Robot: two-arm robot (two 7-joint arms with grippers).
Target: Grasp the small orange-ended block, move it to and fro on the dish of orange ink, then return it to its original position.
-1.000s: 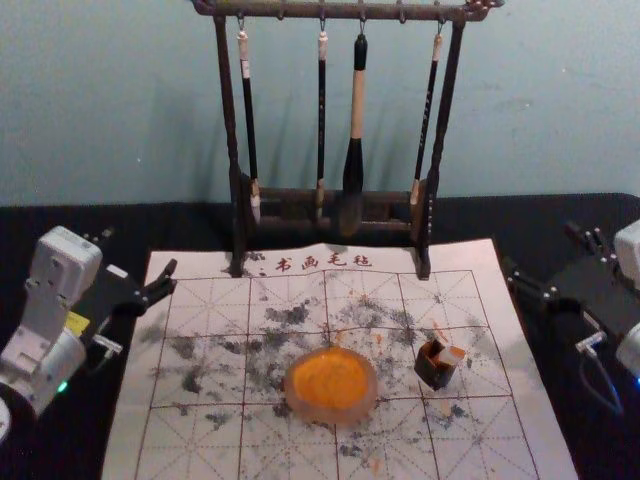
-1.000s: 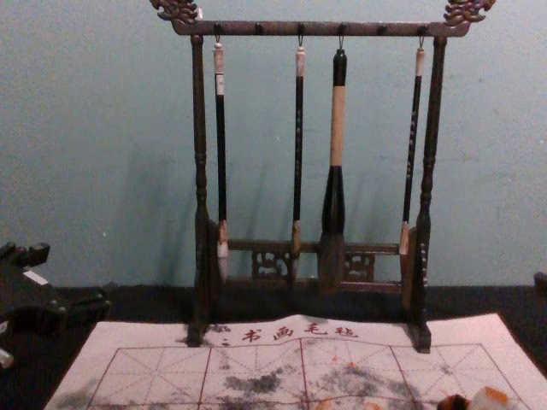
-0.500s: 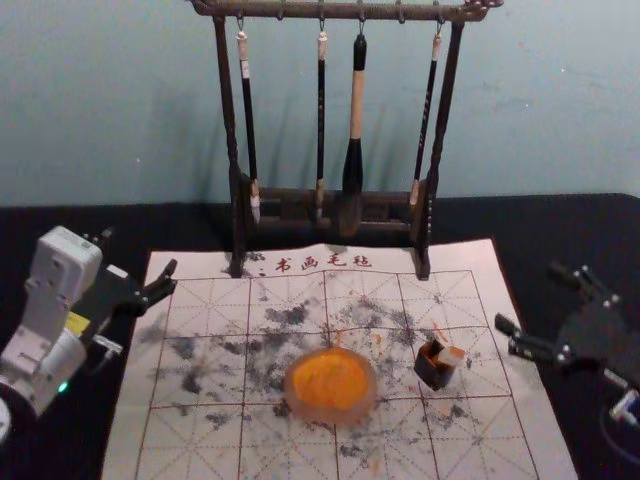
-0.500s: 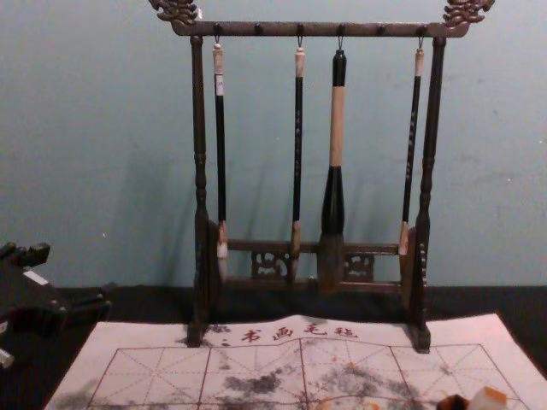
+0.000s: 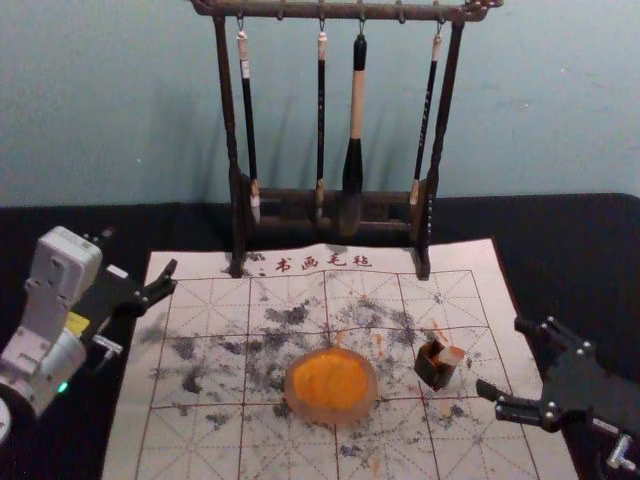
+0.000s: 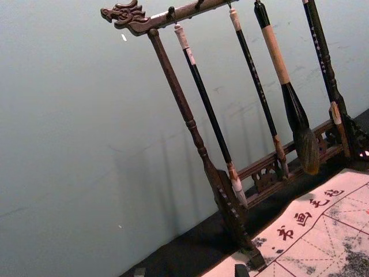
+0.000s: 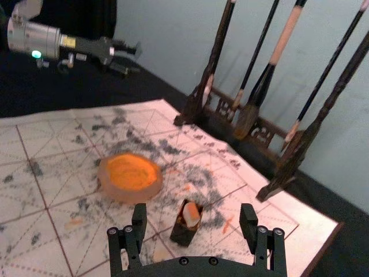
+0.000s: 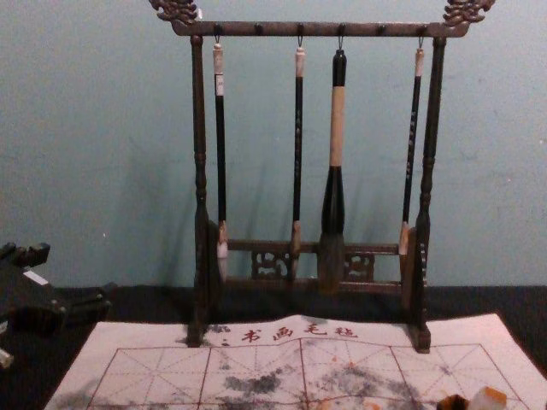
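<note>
While near one block (image 5: 451, 356), right gripper (image 5: 501, 357).

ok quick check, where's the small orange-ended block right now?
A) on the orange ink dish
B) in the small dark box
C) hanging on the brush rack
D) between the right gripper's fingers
B: the block sticks up out of the small dark box, and the right gripper is open, clear of both.

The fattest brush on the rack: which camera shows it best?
The chest view: the fattest brush hangs whole there, loop to bristles, and large. The head view has it whole but smaller. Both wrist views show it slanted, its upper end cut off, though the left wrist view gives its bristles clearly.
</note>
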